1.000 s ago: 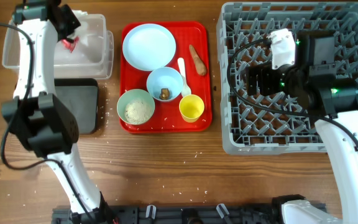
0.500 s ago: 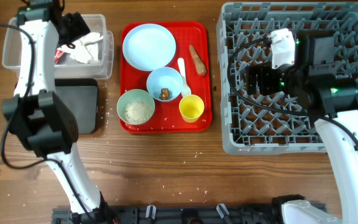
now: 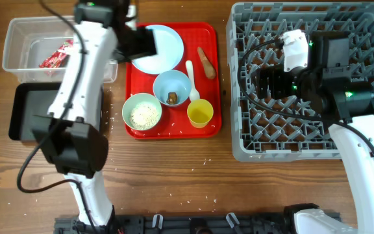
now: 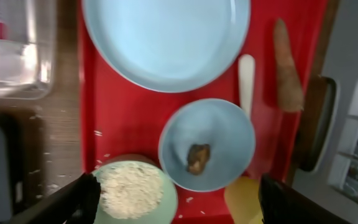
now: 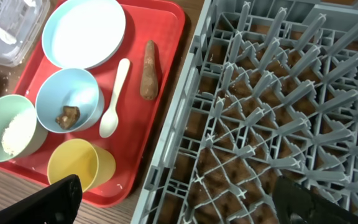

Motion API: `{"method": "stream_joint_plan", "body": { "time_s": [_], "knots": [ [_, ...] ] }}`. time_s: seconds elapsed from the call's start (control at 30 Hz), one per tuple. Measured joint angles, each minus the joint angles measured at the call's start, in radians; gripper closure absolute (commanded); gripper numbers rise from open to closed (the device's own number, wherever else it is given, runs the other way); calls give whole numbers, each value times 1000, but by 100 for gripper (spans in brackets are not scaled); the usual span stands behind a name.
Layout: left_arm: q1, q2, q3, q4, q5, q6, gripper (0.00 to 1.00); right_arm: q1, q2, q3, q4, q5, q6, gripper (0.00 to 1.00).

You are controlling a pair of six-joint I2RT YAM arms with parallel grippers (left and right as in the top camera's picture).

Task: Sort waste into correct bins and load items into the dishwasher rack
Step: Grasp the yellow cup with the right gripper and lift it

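Observation:
My left gripper hangs open above the red tray, partly covering the pale blue plate. Its wrist view looks down on the plate, the blue bowl with a brown lump, the green bowl of rice, the yellow cup, the white spoon and the carrot-like stick; nothing sits in the left gripper. The red-and-white wrapper lies in the clear tub. My right gripper is open and empty over the grey rack.
The black tray sits in front of the clear tub at the left. The red serving tray lies between the bins and the rack. Loose rice grains dot the wood around it. In the right wrist view the rack fills the right side.
My left arm has swung right from the clear tub to above the red tray, its jaws opened and the wrapper left in the tub. The right arm has not moved.

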State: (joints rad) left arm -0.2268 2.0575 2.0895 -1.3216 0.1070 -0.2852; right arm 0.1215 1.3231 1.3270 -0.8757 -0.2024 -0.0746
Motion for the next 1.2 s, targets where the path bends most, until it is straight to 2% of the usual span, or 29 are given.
{"method": "stream_joint_plan", "body": {
  "time_s": [0.1,0.3,0.53,0.73,0.87,1.0,1.2],
  "knots": [
    [-51,0,0,-9,1,-22,28,0,0,0,0,0,7,0],
    [-165,0,-58,-53,84,-27,28,0,0,0,0,0,10,0],
    [-277,2,-309,64,133,-33,42,0,0,0,-1,0,10,0],
    [-311,2,-390,163,146,-37,54,0,0,0,-1,0,10,0],
    [-340,2,-423,216,142,-63,71,0,0,0,-1,0,16,0],
    [-342,2,-449,216,115,-79,96,0,0,0,-1,0,22,0],
    [-325,2,-450,216,109,-97,96,0,0,0,-1,-24,37,0]
  ]
}}
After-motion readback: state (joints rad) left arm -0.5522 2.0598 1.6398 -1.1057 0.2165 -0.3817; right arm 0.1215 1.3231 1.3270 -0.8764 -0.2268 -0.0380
